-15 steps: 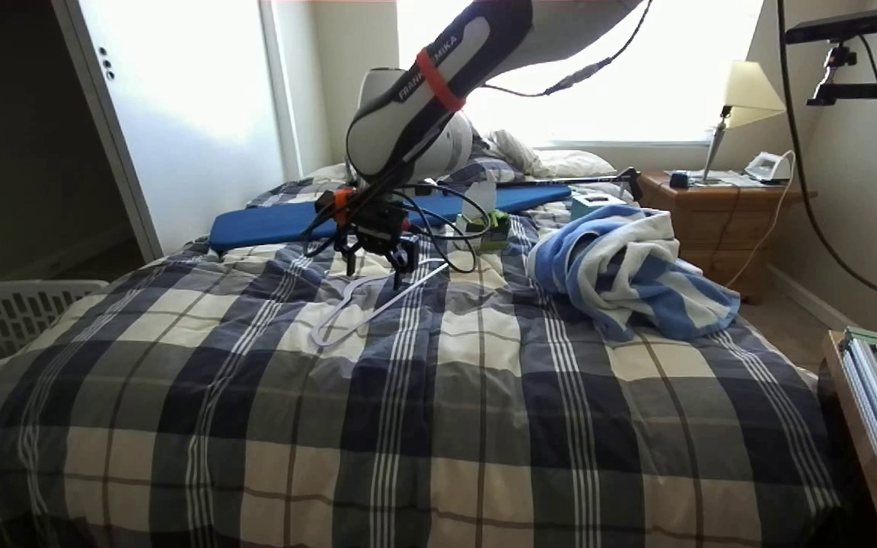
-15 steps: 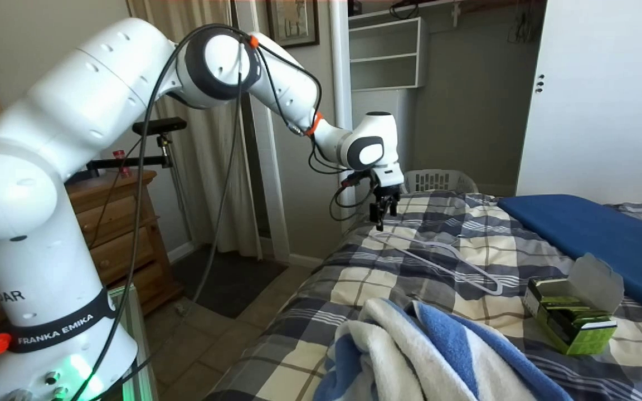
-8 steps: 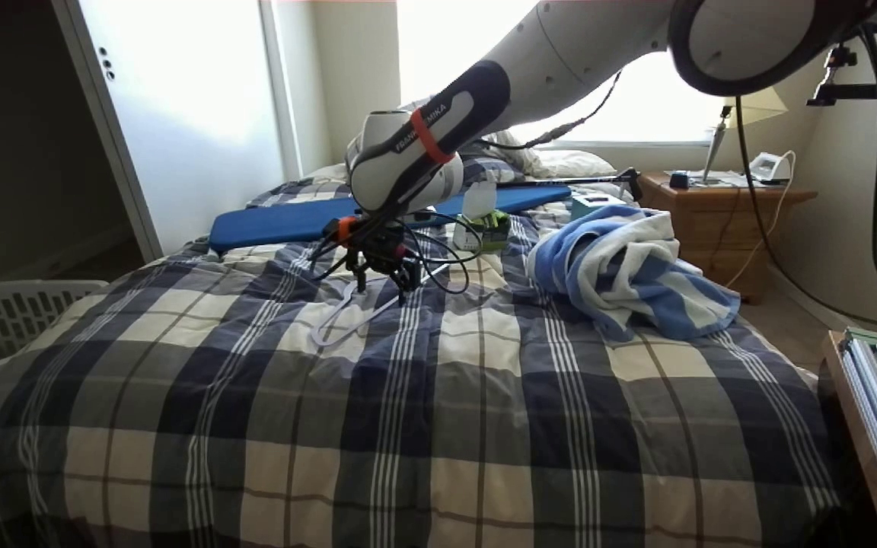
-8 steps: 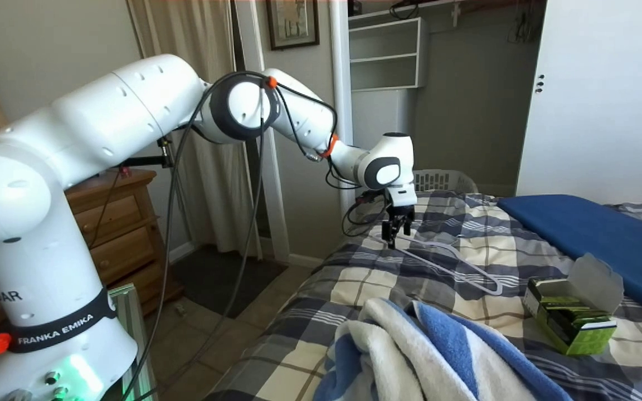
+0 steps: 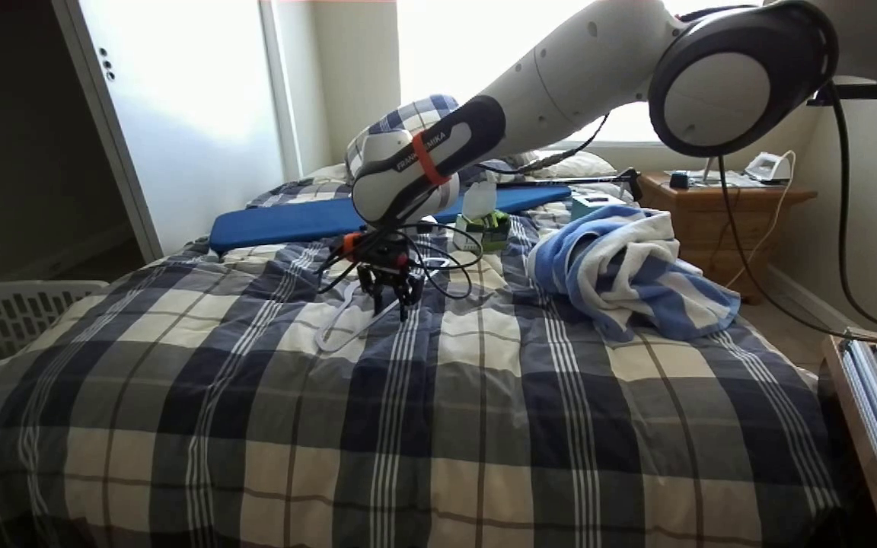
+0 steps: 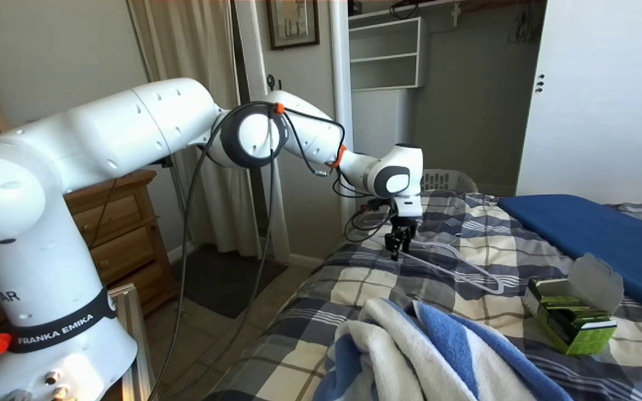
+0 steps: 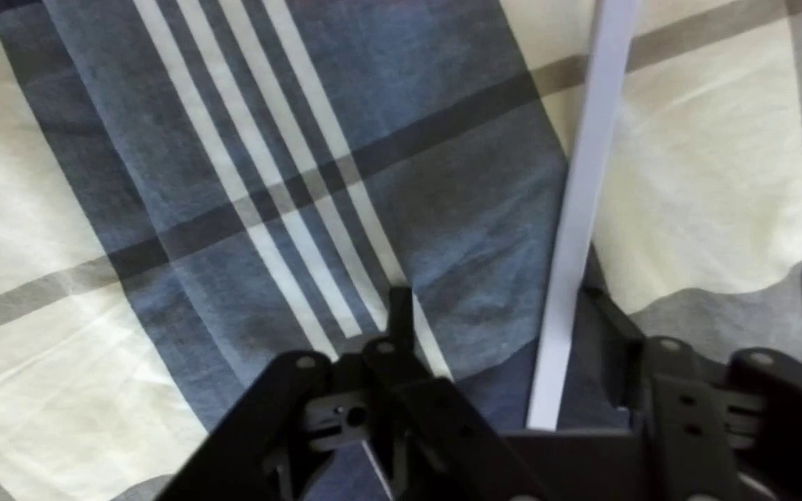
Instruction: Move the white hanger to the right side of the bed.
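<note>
While the gripper, jaws spread, brackets one off-centre rod of the white hanger on the bed, closing could shove it sideways; too high may miss, too low may pinch cover.

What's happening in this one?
A robot arm has its gripper low over a plaid-covered bed. In the wrist view, one rod of the white hanger runs between the open jaws. They have not closed on it; the hanger lies on the cover, and a grasp looks likely next. A striped towel, an open green box and a blue board are also on the bed.
</note>
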Motion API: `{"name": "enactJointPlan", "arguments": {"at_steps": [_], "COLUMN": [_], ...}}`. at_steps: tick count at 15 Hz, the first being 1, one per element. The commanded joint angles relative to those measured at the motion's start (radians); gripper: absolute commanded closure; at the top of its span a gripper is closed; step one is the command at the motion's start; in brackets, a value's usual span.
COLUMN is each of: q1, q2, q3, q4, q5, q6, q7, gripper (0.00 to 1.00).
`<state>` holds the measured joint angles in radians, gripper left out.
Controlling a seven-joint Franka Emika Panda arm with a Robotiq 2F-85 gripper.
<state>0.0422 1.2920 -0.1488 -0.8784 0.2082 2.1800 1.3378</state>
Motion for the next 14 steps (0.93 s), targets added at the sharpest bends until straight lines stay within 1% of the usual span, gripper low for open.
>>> {"name": "enactJointPlan", "arguments": {"at_steps": [1, 2, 4, 5, 6, 7, 8, 11, 12, 14], "q1": [-0.025, -0.026, -0.027, -0.027, -0.028, -0.027, -0.027, -0.028, -0.015, -0.01], "q2": [0.078, 0.084, 0.098, 0.104, 0.11, 0.112, 0.113, 0.117, 0.101, 0.086], "q3": [0.028, 0.029, 0.033, 0.035, 0.035, 0.034, 0.032, 0.032, 0.006, -0.003], "q4": [0.145, 0.159, 0.187, 0.198, 0.208, 0.215, 0.221, 0.239, 0.214, 0.194], "q5": [-0.027, -0.028, -0.031, -0.033, -0.035, -0.039, -0.043, -0.057, -0.035, -0.046], "q6": [-0.057, -0.062, -0.074, -0.077, -0.084, -0.099, -0.12, -0.192, -0.207, -0.228], "q7": [0.031, 0.032, 0.033, 0.034, 0.037, 0.041, 0.048, 0.054, 0.042, 0.017], "gripper": [0.24, 0.18, 0.13, 0.14, 0.39, 0.39, 0.43, 0.66, 0.73, 0.87]}}
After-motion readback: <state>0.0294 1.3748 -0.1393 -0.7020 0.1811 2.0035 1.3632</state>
